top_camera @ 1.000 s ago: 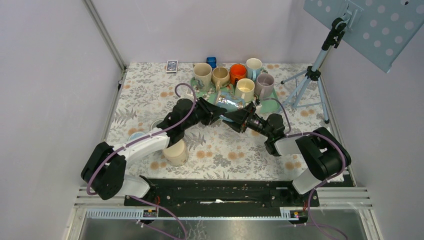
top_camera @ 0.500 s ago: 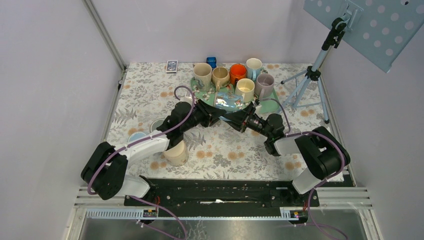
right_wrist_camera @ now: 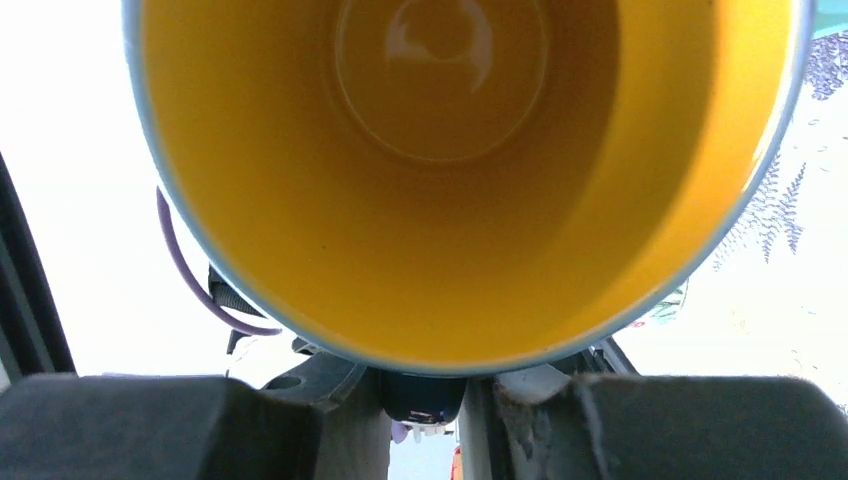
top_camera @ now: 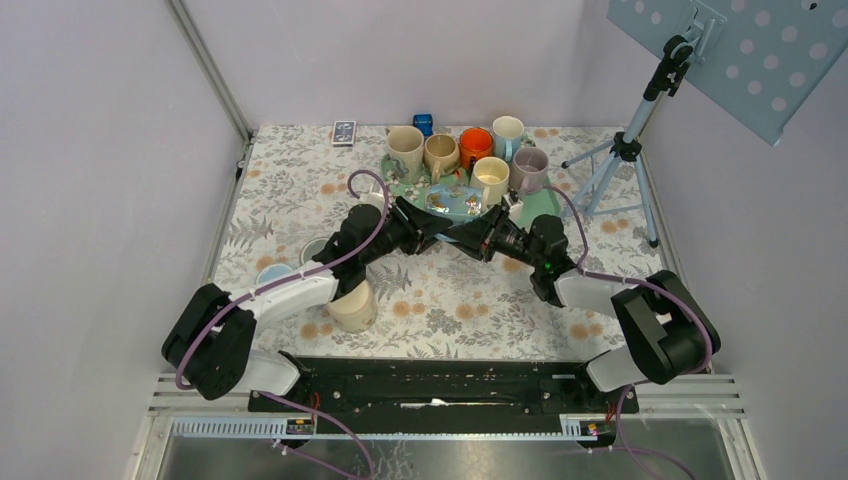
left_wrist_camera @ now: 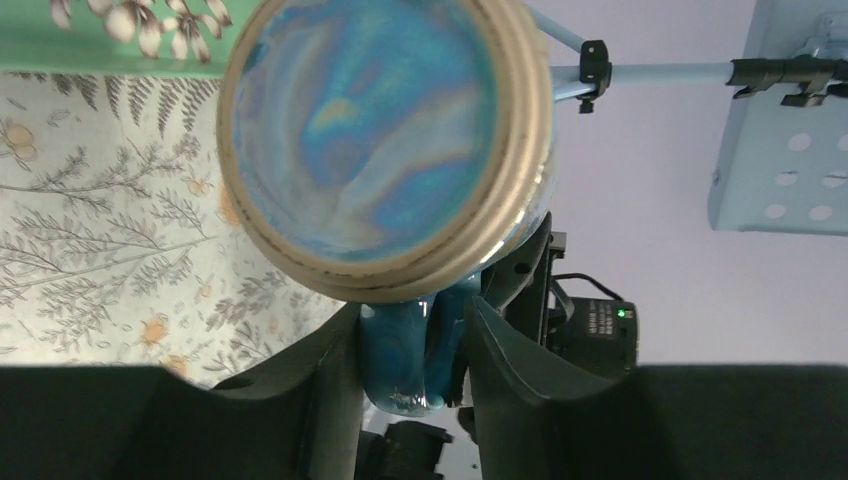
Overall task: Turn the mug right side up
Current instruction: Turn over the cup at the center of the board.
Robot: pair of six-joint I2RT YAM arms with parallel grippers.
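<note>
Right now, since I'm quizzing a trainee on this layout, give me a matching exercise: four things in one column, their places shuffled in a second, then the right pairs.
Things
1. iridescent mug
2. orange mug
3. cream mug
4. tripod

Places
A. on the green tray
B. by the right edge of the table
C. between the left claw and the right claw
D. on the table beside the left arm

Pairs: 1-C, 2-A, 3-D, 4-B
</note>
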